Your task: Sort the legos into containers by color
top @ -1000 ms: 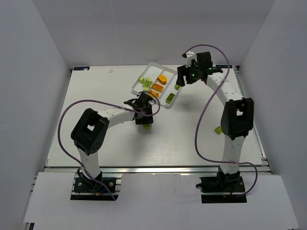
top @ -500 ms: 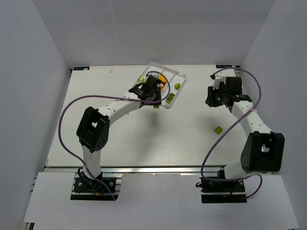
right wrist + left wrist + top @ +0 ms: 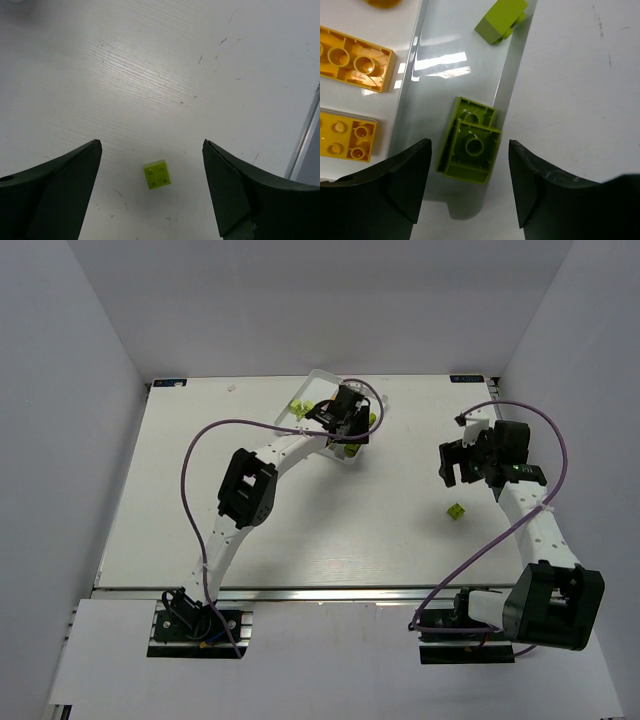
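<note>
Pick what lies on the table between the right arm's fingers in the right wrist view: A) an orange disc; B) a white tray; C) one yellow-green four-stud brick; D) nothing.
C: a lone yellow-green brick with four studs facing up rests on the table, clear of both open fingers.

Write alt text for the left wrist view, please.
A green brick lies underside up in the edge compartment of a white tray, framed by the open left gripper. Another green brick lies farther along it; orange bricks sit in the next compartment.
</note>
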Action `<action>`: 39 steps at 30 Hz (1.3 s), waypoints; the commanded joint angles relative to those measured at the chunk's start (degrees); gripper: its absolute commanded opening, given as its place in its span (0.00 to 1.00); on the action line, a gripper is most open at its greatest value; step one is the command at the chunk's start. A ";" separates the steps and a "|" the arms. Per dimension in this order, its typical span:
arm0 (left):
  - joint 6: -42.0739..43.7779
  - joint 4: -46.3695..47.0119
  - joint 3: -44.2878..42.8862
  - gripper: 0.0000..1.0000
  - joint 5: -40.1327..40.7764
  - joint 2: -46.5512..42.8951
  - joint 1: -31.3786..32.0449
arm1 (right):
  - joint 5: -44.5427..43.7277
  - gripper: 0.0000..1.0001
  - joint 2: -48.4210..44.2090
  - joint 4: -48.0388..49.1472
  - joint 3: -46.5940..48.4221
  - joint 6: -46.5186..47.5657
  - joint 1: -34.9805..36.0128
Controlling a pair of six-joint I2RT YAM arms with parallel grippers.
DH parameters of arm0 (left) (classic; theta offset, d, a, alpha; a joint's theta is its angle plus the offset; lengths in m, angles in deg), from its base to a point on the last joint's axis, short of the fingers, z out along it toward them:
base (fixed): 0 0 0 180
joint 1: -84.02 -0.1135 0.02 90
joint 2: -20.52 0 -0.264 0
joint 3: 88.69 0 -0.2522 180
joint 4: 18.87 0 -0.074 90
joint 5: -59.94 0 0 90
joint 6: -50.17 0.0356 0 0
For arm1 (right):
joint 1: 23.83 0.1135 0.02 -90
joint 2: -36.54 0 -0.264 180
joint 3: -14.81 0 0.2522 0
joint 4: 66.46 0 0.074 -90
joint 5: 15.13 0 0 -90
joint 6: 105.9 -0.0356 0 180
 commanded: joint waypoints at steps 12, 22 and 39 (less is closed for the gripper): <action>0.86 1.91 1.97 0.70 -3.88 -12.04 -0.82 | 6.00 0.74 13.24 -21.79 4.75 19.88 -3.73; -0.63 10.88 38.07 0.82 -4.94 -41.56 -0.82 | -3.49 0.74 19.06 -16.09 2.65 21.04 -3.02; -16.36 3.95 80.20 0.84 5.17 -82.79 -0.82 | 6.76 0.07 23.71 -15.81 10.71 21.40 0.22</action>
